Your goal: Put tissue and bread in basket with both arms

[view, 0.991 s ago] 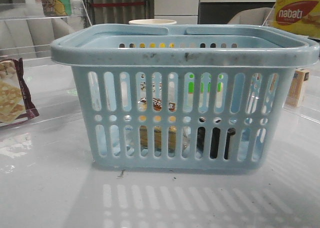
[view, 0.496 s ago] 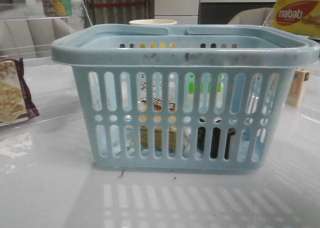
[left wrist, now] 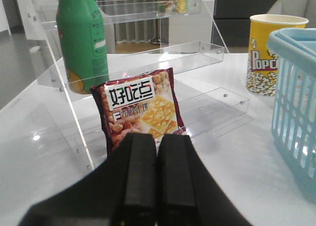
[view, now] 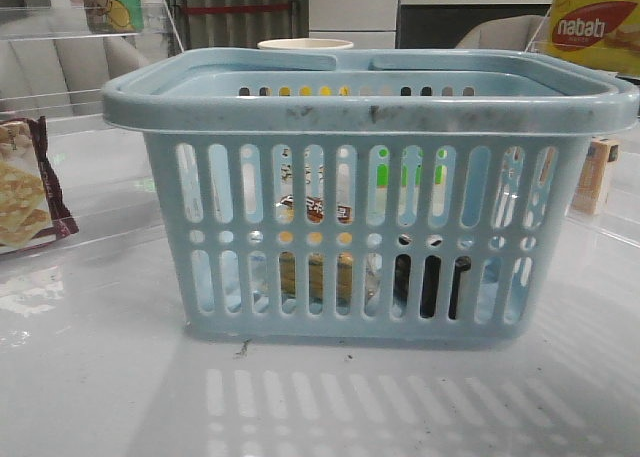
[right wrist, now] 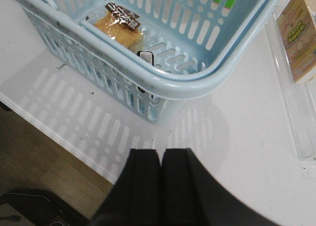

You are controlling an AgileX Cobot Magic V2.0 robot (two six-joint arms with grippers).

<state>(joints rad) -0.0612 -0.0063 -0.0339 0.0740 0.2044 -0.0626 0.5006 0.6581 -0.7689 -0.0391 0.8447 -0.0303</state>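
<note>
The pale blue basket (view: 370, 107) stands mid-table, close to the front camera. Through its slots I see the bread (view: 314, 267) with its dark label and the black tissue pack (view: 430, 282) on its floor. The right wrist view looks down into the basket (right wrist: 197, 82): the bread (right wrist: 120, 30) lies inside and the tissue pack (right wrist: 146, 58) stands against the near wall. My right gripper (right wrist: 159, 154) is shut and empty, above the table outside the basket. My left gripper (left wrist: 157, 139) is shut and empty, left of the basket (left wrist: 296, 97). Neither gripper shows in the front view.
A maroon cracker pack (left wrist: 140, 107) leans on a clear acrylic shelf (left wrist: 148, 58) holding a green bottle (left wrist: 81, 38). A popcorn cup (left wrist: 269, 53) stands behind the basket. A small carton (right wrist: 298, 35) is at the right, a yellow box (view: 590, 27) at the far right. The table edge (right wrist: 64, 142) is near my right gripper.
</note>
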